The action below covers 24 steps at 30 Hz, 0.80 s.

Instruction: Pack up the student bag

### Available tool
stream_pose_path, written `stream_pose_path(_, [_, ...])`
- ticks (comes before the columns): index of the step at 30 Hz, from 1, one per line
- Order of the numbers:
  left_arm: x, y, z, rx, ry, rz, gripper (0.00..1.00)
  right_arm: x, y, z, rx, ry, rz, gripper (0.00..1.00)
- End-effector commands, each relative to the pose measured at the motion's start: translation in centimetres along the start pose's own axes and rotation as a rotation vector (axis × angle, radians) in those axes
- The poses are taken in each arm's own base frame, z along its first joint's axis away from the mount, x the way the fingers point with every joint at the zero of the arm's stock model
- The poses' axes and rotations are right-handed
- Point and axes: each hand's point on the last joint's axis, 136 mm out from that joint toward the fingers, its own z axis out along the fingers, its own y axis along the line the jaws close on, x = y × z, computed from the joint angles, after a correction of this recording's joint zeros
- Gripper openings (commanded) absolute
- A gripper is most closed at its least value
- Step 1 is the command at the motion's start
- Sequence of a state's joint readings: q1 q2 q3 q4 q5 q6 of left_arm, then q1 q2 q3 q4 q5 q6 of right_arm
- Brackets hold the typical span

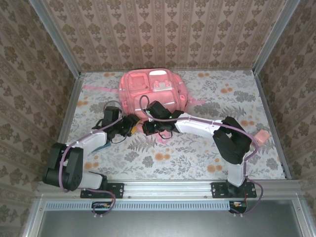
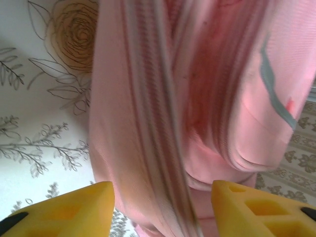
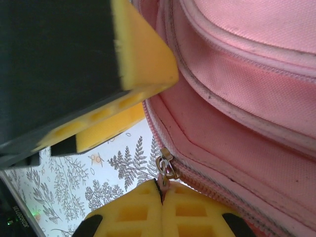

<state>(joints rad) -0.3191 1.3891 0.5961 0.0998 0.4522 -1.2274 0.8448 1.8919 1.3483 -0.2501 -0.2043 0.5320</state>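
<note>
**Desk** (image 1: 207,153): a floral-patterned surface walled on three sides.

**Student bag** (image 1: 153,91): it lies flat at the far centre of the desk with its pocketed front face up. Thin straps trail out to the left and right. Its long axis appears to run from near to far, and its near edge faces the arm bases. You cannot tell from these views which end is the top.

**Arms**: both reach inward and meet at the bag's near edge, so the bag lies just beyond both of them. Neither arm is clearly nearer.

**Left tool** (image 2: 162,212): its jaws are spread wide, with a hanging fold of pink fabric between the fingers. Nothing is gripped.

**Right tool** (image 3: 162,202): its pads are pressed together on the zipper pull (image 3: 166,168), just beside the left tool.

**Small pink item** (image 1: 261,134): it sits at the desk's right edge, well apart from the bag. What it is cannot be made out.

**Zip track** (image 3: 222,182): it runs along the bag's rim and away from the pull.

**Judgement**: you are at the opening step and nothing is packed yet. The next move probably depends on drawing the pull along the track's line rather than across it. The left tool would need to close on the fabric to brace it, or the bag may slide.
</note>
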Motion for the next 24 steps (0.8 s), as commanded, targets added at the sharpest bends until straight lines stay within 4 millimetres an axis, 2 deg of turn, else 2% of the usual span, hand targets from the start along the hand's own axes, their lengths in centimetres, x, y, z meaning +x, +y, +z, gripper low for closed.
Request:
stream_pose_path(1, [-0.5, -0.9, 0.7, 0.033, -0.019, 0.000, 0.49, -0.2, 0.7, -0.2, 0.028, -0.006, -0.012, 0.00])
stream_pose_path(6, [-0.8, -0.9, 1.2, 0.020, -0.032, 0.012, 0.28, 1.1, -1.4, -0.8, 0.169, 0.014, 0.023, 0.00])
stream_pose_path(9, [-0.9, -0.5, 1.3, 0.003, -0.041, 0.018, 0.16, 2.0, -3.9, -2.2, 0.320, 0.015, 0.047, 0.00])
stream_pose_path(13, [-1.0, -0.5, 1.2, 0.001, -0.043, 0.032, 0.04, 3.3, -8.1, -5.4, 0.557, -0.005, 0.095, 0.00])
stream_pose_path(17, [-1.1, -0.7, 1.1, 0.000, -0.046, 0.046, 0.00, 4.2, -11.6, -9.1, 0.749, -0.065, 0.124, 0.00])
stream_pose_path(19, [-1.1, -1.1, 1.0, 0.008, -0.044, 0.057, 0.00, 4.5, -12.7, -10.1, 0.777, -0.080, 0.144, 0.00])
stream_pose_path(22, [-1.1, -1.5, 0.9, 0.014, -0.043, 0.067, 0.00, 4.5, -12.8, -9.8, 0.701, -0.074, 0.161, 0.00])
stream_pose_path(24, [-1.1, -1.6, 0.8, 0.011, -0.042, 0.078, 0.00, 4.3, -11.9, -8.9, 0.597, -0.053, 0.143, 0.00])
